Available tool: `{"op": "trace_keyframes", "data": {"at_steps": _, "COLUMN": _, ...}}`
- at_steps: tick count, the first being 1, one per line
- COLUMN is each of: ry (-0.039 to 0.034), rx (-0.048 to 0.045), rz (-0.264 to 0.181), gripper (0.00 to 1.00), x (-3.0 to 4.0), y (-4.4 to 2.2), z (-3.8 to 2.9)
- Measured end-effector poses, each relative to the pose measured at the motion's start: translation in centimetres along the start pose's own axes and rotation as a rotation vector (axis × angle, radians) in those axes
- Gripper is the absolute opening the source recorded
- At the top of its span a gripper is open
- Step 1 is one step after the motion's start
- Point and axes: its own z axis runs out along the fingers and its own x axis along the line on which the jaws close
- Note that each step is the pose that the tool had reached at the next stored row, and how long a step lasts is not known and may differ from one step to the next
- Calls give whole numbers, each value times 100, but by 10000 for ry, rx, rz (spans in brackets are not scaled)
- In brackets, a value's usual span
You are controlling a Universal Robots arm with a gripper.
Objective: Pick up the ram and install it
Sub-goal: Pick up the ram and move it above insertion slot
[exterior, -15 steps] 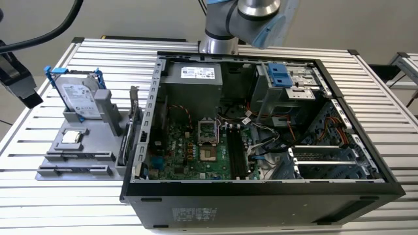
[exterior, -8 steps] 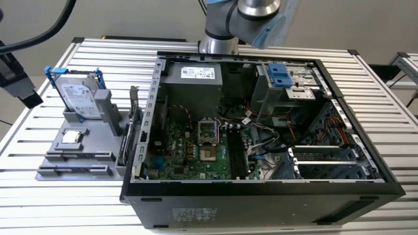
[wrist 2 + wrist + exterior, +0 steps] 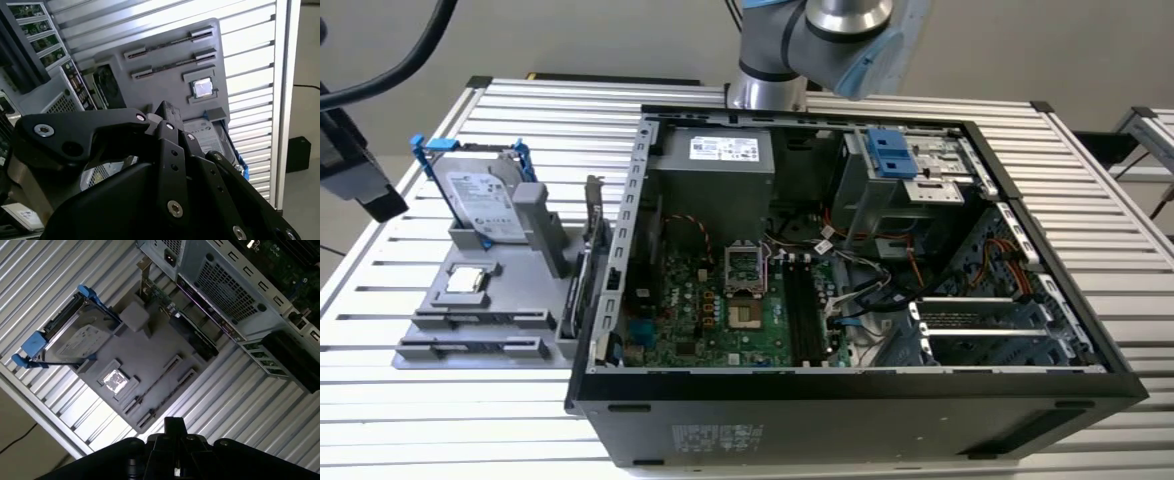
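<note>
Ram (image 3: 583,270) seems to stand on edge in the grey tray's (image 3: 520,300) two long slotted holders; the hand (image 3: 173,426) hangs clear of the tray, and I cannot tell its opening.

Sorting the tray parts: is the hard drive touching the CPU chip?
Apart. In the first wrist view, bare grey tray separates the hard drive from the CPU chip.
</note>
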Motion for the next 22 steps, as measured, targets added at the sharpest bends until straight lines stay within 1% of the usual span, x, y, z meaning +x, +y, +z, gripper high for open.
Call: {"op": "trace_keyframes", "data": {"at_steps": 22, "ry": -103, "rx": 9, "rz": 2093, "gripper": 0, "x": 0, "y": -1, "z": 0}}
